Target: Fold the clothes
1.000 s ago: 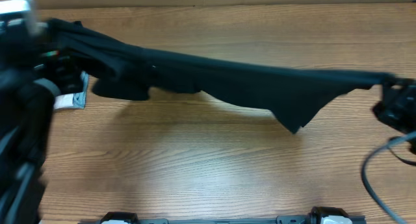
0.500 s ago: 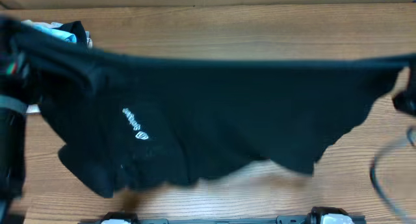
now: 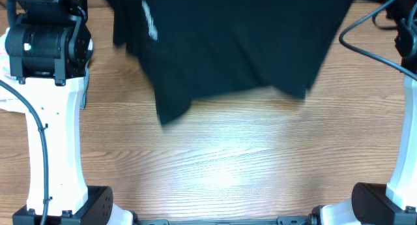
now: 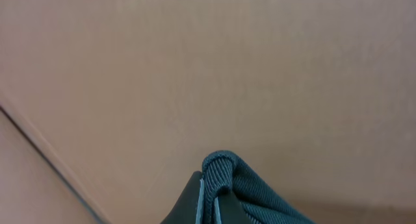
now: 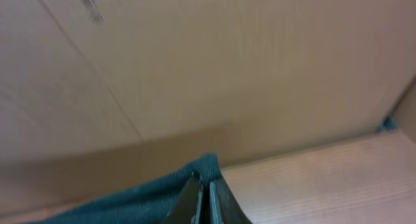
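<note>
The black T-shirt (image 3: 228, 42) hangs spread across the top of the overhead view, its lower edge above the table; white chest lettering (image 3: 149, 19) shows at upper left. Both grippers are out of the overhead view above the frame. In the left wrist view my left gripper (image 4: 208, 201) is shut on a bunched fold of the shirt (image 4: 260, 198). In the right wrist view my right gripper (image 5: 205, 201) is shut on a corner of the shirt (image 5: 149, 201).
The left arm (image 3: 45, 49) and right arm (image 3: 407, 120) stand at the table's side edges, bases at the front corners. A black cable (image 3: 365, 36) loops at the right. A cardboard wall (image 5: 195, 55) stands behind the wooden table (image 3: 228, 160).
The shirt has been lifted and swung toward the back; it went from a stretched band to a hanging sheet. Both arms rose, and the grippers left the overhead view.
</note>
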Controlling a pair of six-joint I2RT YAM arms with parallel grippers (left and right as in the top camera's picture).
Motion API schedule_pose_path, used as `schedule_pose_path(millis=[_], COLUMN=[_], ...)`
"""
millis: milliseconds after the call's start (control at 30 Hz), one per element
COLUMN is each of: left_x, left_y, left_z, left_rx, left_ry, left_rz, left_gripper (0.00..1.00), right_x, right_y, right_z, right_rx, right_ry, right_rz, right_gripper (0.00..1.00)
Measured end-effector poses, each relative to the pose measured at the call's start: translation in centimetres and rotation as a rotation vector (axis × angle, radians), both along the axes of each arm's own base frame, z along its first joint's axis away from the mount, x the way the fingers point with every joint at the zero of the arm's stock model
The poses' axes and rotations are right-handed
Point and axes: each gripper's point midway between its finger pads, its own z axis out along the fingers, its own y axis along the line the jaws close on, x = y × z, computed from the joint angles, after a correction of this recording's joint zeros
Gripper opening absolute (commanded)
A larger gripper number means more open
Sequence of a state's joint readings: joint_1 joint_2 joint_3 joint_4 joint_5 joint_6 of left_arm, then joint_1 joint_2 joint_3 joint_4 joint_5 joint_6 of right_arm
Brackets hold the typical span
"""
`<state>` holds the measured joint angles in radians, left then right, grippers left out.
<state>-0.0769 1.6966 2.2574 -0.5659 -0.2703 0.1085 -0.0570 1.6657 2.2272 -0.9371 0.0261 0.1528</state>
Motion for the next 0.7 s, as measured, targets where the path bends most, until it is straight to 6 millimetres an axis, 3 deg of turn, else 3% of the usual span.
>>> schedule_pose_path(millis=[100,167,267,367,467,567,600,700], left_x=[-0.3,-0.7,-0.9,-0.6,0.4,1.3,1.6,1.2], left_y=[0.0,0.1,-0.1,-0.6,-1.0,-1.5,-1.8,-2.5], left_z=[1.4,2.0,1.1,-1.7,-6.3,-13.1,-16.2,-22.9], left_rx=[0.021,0.026,0.034,0.047,0.047,0.016,-0.003,-0.059], left_ry=[-0.045,-0.057,-0.011,0.101,0.263,0.487,0.587,0.817], left_rz=[0.002,0.004,-0.009,-0.04,-0.064,-0.082,-0.09,-0.103], left_gripper=[0.04,0.04,0.04,0.04,0.04,0.04,0.04,0.04], right_x=[0.3,0.3,0.4,1.5,3.5,5.1,5.2,4.6], right_y=[0.1,0.2,0.2,0.1,0.1,0.3,0.4,0.6], right_z=[1.9,2.0,0.5,-2.5,-8.1,-14.7,-16.9,-21.6], right_rx=[-0.013,-0.017,-0.015,-0.01,0.002,0.02,0.03,0.049], right_ry=[-0.076,-0.078,-0.022,0.072,0.229,0.411,0.477,0.634], right_rz=[0.009,0.014,0.016,0.018,0.027,0.039,0.046,0.057], right_gripper=[0.04,0.04,0.04,0.04,0.04,0.04,0.04,0.04])
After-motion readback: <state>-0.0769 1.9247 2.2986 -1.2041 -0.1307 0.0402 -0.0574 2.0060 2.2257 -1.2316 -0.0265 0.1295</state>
